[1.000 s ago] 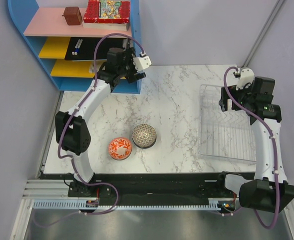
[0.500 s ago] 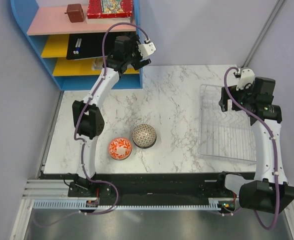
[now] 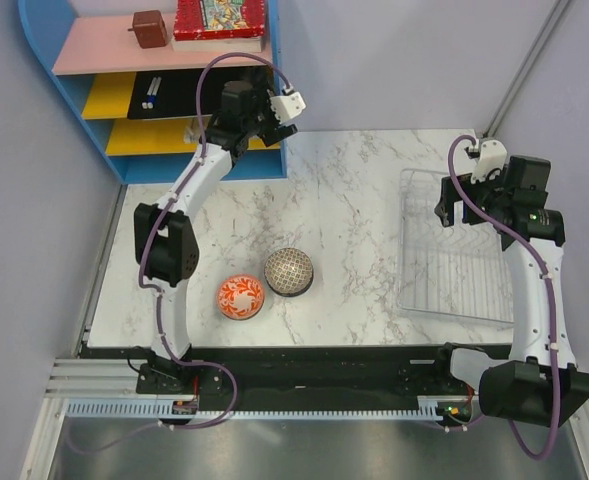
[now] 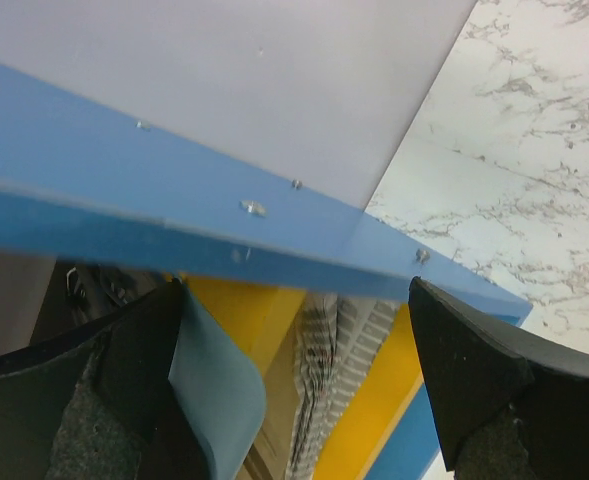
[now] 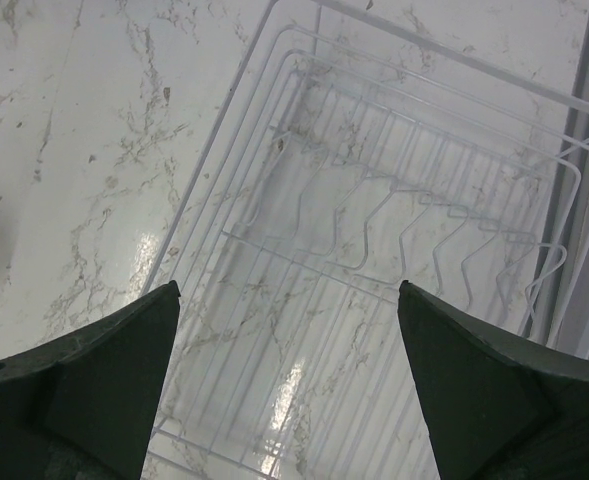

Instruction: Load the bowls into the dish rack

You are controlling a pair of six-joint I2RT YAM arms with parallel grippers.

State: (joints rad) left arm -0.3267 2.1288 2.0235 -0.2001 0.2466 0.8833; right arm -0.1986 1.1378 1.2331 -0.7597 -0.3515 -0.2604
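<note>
2 bowls (image 3: 241, 296) near front edge of table (image 3: 364, 190)

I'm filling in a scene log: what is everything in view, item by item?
orange bowl: one, orange-red with white pattern, table's near left.
grey bowl: one, speckled grey-brown, beside the orange bowl.
dish rack: one, clear, table's right side.
table: one, white marble.
shelf unit: one, blue with pink and yellow shelves, far left.
brown box: one, brown, top shelf.
red box: one, red patterned, top shelf.
black tray: one, black, upper yellow shelf.
left fingers: two, black, open, at the shelf unit.
right fingers: two, black, open, above the dish rack.
</note>
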